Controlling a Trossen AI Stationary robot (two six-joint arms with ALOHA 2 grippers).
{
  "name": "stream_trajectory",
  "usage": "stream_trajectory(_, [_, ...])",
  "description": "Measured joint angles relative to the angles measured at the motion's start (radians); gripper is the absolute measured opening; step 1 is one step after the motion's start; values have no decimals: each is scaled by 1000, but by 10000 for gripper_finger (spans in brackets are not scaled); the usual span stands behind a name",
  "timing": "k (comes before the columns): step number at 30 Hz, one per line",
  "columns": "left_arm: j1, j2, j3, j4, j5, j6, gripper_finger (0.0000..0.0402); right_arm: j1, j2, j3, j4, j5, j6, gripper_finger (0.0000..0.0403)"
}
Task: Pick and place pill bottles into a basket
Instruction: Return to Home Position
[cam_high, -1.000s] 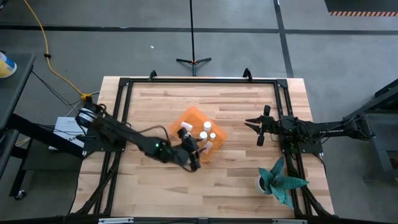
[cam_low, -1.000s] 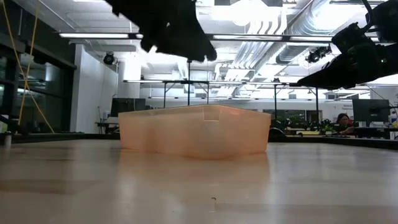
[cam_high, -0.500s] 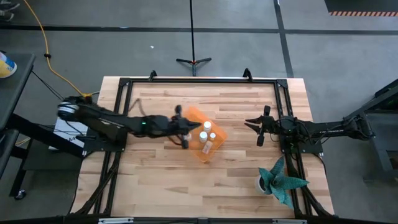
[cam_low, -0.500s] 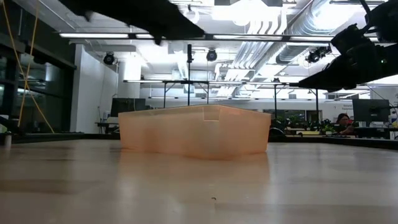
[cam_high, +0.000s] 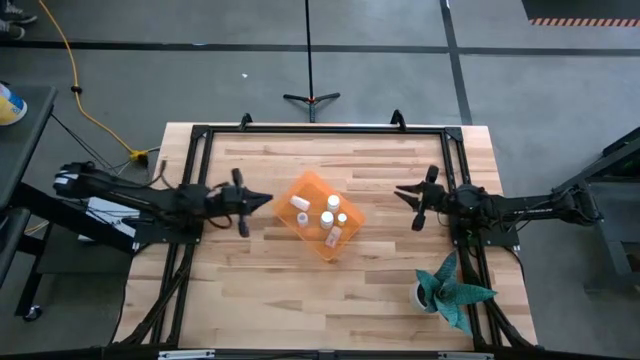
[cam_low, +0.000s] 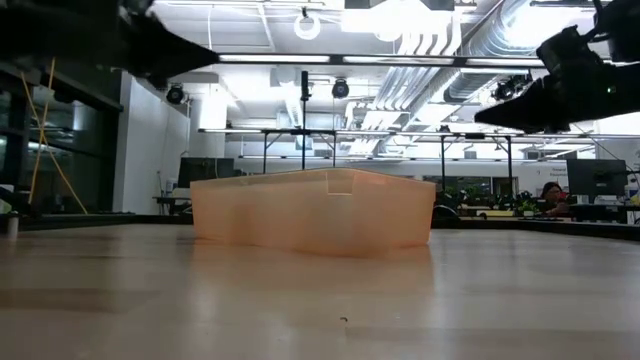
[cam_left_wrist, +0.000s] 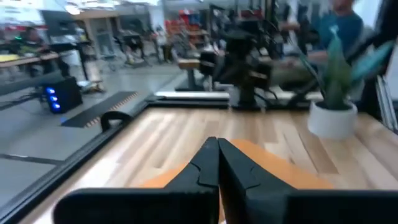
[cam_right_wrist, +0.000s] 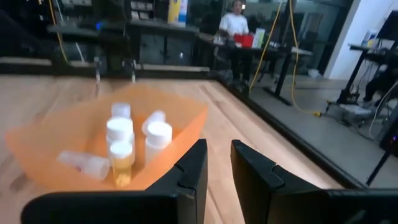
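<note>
Left gripper (cam_high: 262, 198), fingers pressed together and holding nothing, is seen raised above the table (cam_high: 250, 290) near the basket's left corner. Right gripper (cam_high: 402, 194), fingers narrowly parted and likewise empty, is held well apart on the opposite side. Mid-table, the orange basket (cam_high: 309, 184) is set, with about six pill bottles (cam_high: 327, 217) gathered inside. No loose bottle is seen outside it, so placing is judged finished; only parking the arms seems left.

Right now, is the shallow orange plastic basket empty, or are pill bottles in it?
Not empty. The high and right wrist views show several small white-capped pill bottles inside the translucent orange square basket.
</note>
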Motion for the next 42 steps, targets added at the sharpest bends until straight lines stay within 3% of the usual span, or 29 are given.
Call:
stream_trajectory(3, [-1,-158,-59,-73,-6,-16,42,0,-1,0,25,-3,-3,62])
stream_trajectory(7, [-1,-316,-146,-95,42,-23,21,-13,0,0,25,-34,-1,62])
stream_trajectory(14, [-1,-470,-216,-172,36,-45,39,-100,0,0,37,-182,25,38])
stream_trajectory(17, [-1,-490,-216,-213,35,-44,22,-140,0,0,30,-202,45,18])
stream_trajectory(22, [-1,-495,-216,-253,32,-64,26,-179,0,0,29,-328,105,4])
stream_trajectory(28, [-1,-495,-216,-320,-9,-116,21,-167,0,-1,-57,-232,128,1])
stream_trajectory(38, [-1,-496,-216,-302,73,-121,22,-67,-1,-2,23,-318,161,1])
stream_trajectory(42, [-1,-497,-216,-264,125,-81,22,-16,-1,-2,24,-270,177,1])
